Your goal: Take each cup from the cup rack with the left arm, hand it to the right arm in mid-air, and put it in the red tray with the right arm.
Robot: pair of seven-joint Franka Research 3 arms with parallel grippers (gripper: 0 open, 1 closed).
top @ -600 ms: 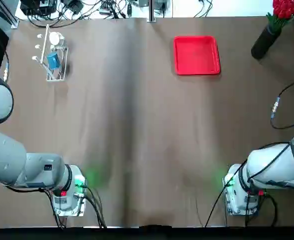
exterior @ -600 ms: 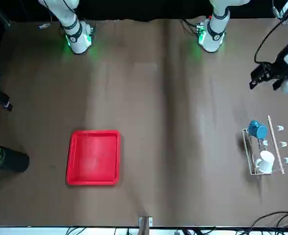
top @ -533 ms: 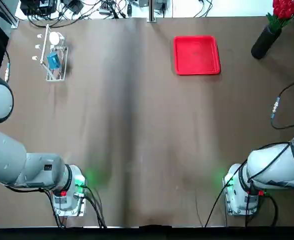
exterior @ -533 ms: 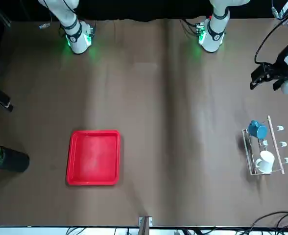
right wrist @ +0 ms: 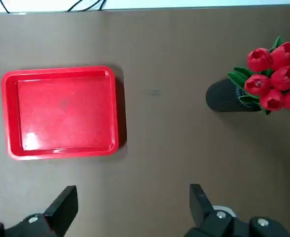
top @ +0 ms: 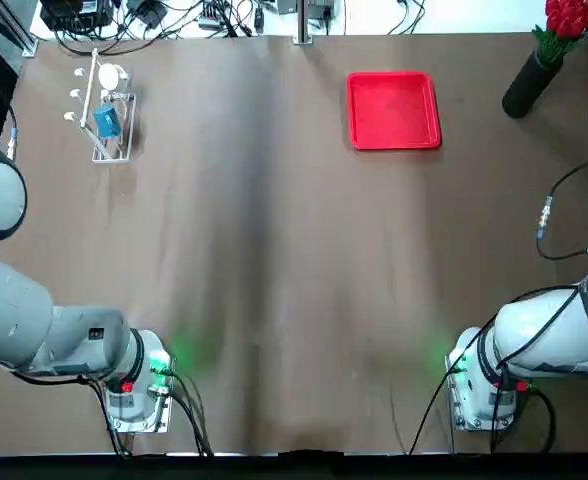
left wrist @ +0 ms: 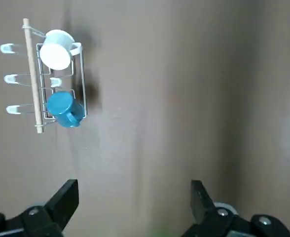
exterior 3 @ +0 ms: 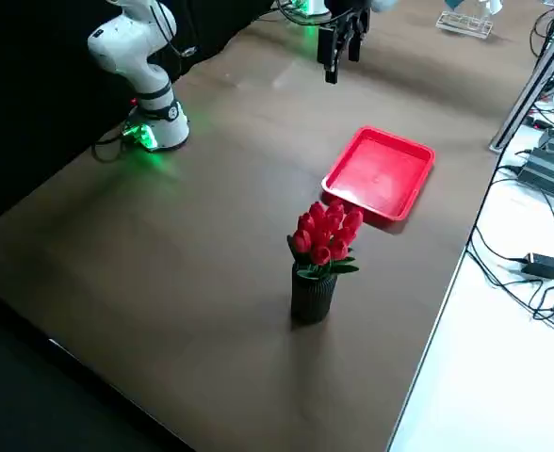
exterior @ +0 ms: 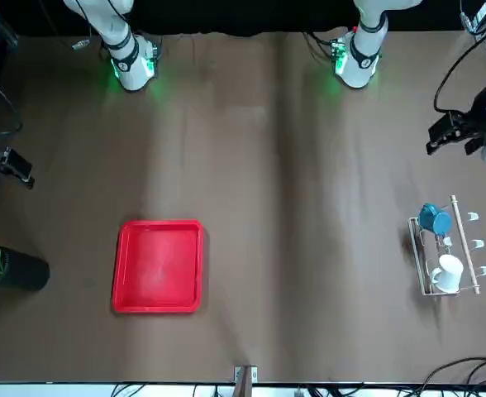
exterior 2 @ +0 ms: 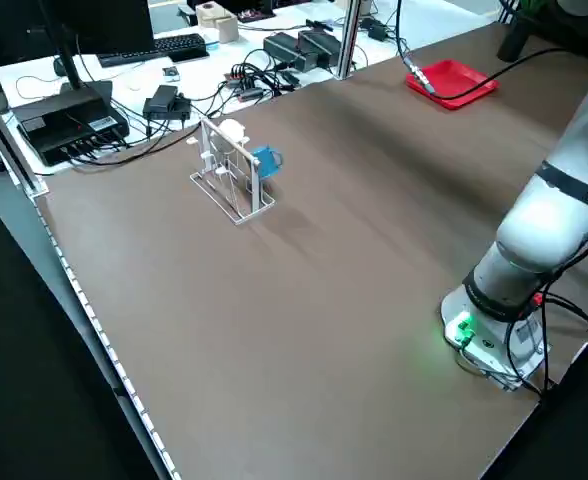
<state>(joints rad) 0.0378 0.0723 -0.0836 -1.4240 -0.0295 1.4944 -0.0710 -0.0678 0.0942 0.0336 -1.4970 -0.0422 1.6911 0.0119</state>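
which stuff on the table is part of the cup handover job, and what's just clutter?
Part of the job:
- blue cup and white cup, both on the cup rack
- red tray, nothing in it
- left gripper and right gripper, both open, raised above the table

Just lying about:
- black vase of red tulips
- cables and electronics beyond the table's far edge

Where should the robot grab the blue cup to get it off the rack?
Probably by its rim or body, coming down from above. The blue cup hangs tilted on the cup rack, beside the white cup, its body clear of the wires. The left gripper is open and well short of it.
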